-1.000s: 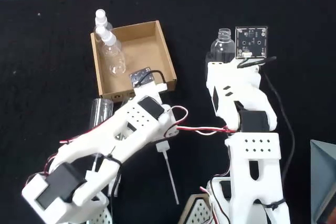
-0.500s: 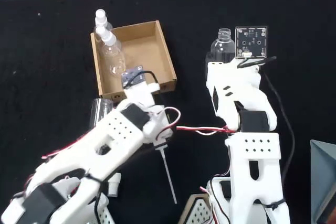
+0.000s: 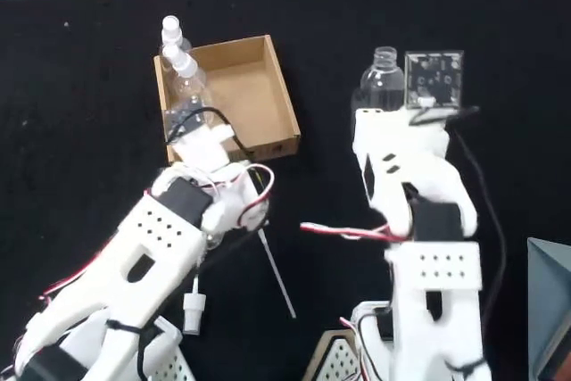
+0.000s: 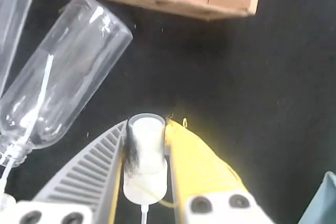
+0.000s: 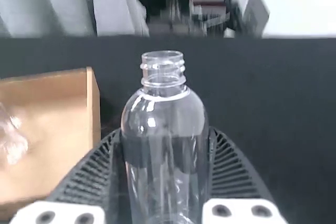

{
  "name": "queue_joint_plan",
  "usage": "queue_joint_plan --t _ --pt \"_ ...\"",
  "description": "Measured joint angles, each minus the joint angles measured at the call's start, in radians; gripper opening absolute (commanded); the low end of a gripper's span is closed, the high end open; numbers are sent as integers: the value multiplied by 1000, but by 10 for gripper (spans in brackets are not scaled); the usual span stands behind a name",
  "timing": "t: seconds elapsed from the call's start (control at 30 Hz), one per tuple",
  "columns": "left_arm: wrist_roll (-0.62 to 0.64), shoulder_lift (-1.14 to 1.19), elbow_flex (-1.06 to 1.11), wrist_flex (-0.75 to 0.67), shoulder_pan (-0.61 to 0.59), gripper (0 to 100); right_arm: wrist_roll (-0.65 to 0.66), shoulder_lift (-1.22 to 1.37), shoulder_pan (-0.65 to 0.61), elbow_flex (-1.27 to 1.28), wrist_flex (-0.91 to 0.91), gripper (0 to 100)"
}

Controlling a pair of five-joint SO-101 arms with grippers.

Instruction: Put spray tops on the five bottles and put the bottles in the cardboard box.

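High view: the box (image 3: pixel 236 86) is sitting upper left of the frame, two capped bottles (image 3: pixel 190 86) resting inside. Left wrist view: the left jaws are clenching a spray top (image 4: pixel 144 150) near a lying bottle (image 4: pixel 68 72). Right wrist view: the right jaws are grasping an open bottle (image 5: pixel 163 129) upright

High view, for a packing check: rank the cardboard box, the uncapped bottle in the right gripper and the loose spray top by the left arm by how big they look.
1. Cardboard box, clearly largest.
2. Uncapped bottle, its lower part hidden behind the right gripper.
3. Loose spray top, clearly smallest.
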Motion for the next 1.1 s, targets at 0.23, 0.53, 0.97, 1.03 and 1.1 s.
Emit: queue_joint_plan --t 0.23,0.53,0.97,1.03,1.1 --pt "0 -54 0 0 -43 28 0 -57 -75 5 0 93" --pt "0 -203 63 0 -58 28 0 -86 -157 64 6 92" --pt "0 -448 126 0 -166 28 48 -198 -278 158 5 92" --pt "2 -473 137 0 -184 28 49 -199 -287 183 -18 92" --pt "3 -497 150 0 -212 28 54 -199 -287 196 -38 92"
